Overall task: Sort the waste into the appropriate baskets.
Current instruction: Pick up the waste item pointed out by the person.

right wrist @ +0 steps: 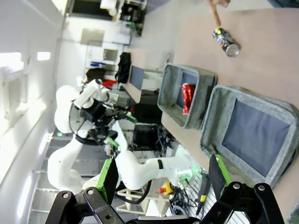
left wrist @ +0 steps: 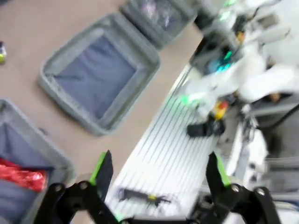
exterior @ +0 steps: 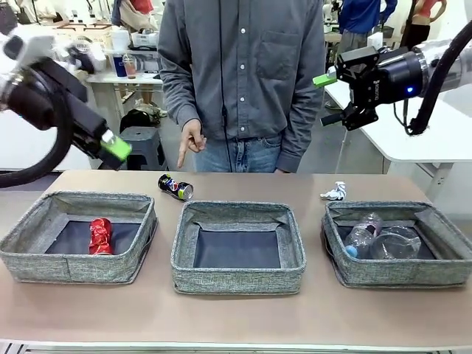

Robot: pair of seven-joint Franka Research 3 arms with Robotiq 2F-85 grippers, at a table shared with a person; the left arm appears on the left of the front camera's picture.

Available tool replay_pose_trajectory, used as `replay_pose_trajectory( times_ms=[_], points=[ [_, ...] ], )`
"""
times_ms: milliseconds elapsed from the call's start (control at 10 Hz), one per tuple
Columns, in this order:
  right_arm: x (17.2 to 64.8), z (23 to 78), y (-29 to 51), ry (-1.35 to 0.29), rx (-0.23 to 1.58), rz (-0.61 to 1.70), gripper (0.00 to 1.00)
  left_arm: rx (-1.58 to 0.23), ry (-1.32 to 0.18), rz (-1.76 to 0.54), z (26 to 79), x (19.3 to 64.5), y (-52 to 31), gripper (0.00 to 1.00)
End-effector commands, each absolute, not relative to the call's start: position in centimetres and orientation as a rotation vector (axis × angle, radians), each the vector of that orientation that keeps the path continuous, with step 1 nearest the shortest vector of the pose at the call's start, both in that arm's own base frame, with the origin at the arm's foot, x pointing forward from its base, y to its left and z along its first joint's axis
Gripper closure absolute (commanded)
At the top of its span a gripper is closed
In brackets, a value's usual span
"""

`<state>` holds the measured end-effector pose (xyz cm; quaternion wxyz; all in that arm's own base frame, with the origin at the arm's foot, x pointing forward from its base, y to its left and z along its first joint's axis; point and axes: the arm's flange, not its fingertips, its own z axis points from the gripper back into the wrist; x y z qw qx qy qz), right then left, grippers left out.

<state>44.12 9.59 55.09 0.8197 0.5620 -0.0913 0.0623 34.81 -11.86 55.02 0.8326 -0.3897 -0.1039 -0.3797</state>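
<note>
Lying unsorted near desk's [exterior: 236,321] far edge, being pointed at by person's finger [exterior: 182,158]: dark blue soda can [exterior: 175,186]. Hovering wide, empty: left hand, already moving; right hand, likely awaiting cue.

Bright, even indoor light; left wrist view motion-blurred.

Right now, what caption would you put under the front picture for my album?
A person's hand points toward a dark blue soda can; a crushed red can lies in the left basket.

Grey woven-cloth baskets [exterior: 237,279] are looking rough and matt; the crushed red can [exterior: 100,236] at lower left is gleaming as glossy metal
</note>
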Motion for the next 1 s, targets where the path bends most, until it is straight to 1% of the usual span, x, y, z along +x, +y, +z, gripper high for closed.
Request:
replay_pose_trajectory(
  times_ms=[0, 100, 200, 300, 400, 600, 700, 800, 900],
  points=[
    [44.3, 55.7, 9.6, -0.188, 1.184, 0.117, 0.00, -0.559, -0.292, -1.062, 54.8, 37.9, -12.7, 0.00],
    [44.3, 55.7, 9.6, -0.188, 1.184, 0.117, 0.00, -0.453, -0.393, -1.039, 54.4, 38.5, -13.6, 0.00],
    [44.3, 55.7, 9.6, -0.188, 1.184, 0.117, 0.00, -0.301, -0.517, -1.012, 53.9, 39.1, -15.0, 0.00],
    [44.3, 55.7, 9.6, -0.188, 1.184, 0.117, 0.00, -0.192, -0.602, -0.967, 53.5, 39.9, -16.5, 0.00],
    [44.3, 55.7, 9.6, -0.188, 1.184, 0.117, 0.00, -0.432, -0.345, -1.065, 55.2, 39.0, -14.4, 0.00],
    [44.3, 55.7, 9.6, -0.188, 1.184, 0.117, 0.00, -0.432, -0.345, -1.065, 55.2, 39.0, -14.4, 0.00],
    [44.3, 55.7, 9.6, -0.188, 1.184, 0.117, 0.00, -0.364, -0.445, -1.068, 55.0, 39.7, -15.5, 0.00],
    [44.3, 55.7, 9.6, -0.188, 1.184, 0.117, 0.00, -0.387, -0.288, -1.213, 54.9, 41.6, -14.9, 0.00],
    [44.3, 55.7, 9.6, -0.188, 1.184, 0.117, 0.00, -0.366, -0.179, -1.449, 53.8, 44.8, -14.9, 0.00]
  ],
)
